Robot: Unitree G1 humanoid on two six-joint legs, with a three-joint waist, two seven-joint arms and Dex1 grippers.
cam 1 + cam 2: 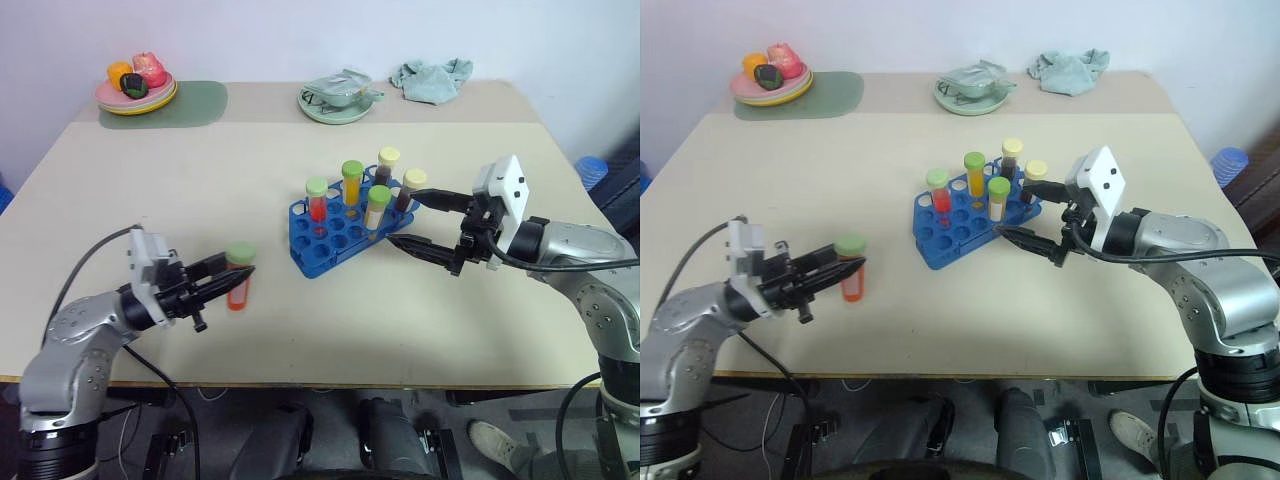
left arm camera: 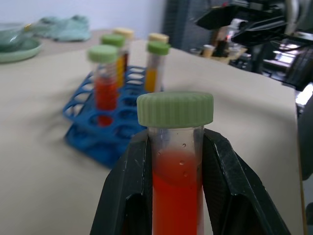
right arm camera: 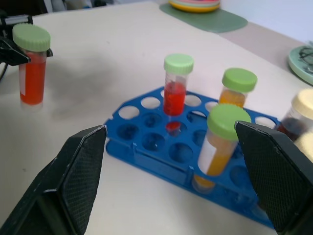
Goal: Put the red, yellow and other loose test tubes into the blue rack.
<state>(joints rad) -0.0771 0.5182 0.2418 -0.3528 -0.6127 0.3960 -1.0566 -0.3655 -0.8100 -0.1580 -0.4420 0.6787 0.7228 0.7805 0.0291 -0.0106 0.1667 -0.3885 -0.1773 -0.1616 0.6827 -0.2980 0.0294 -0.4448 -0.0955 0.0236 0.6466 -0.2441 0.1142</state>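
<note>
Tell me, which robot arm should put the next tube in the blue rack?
Probably the left. Its claw is already shut on an upright green-capped tube of red liquid. The right claw sits open and empty beside the blue rack.

Rack mid-table, five tubes in it; sixth tube left of rack.

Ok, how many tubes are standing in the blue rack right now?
5, all in the blue rack: red tube at its left, orange tube, yellow tube in front, and two dark tubes with pale caps at the right. A sixth is in the left pincer.
</note>
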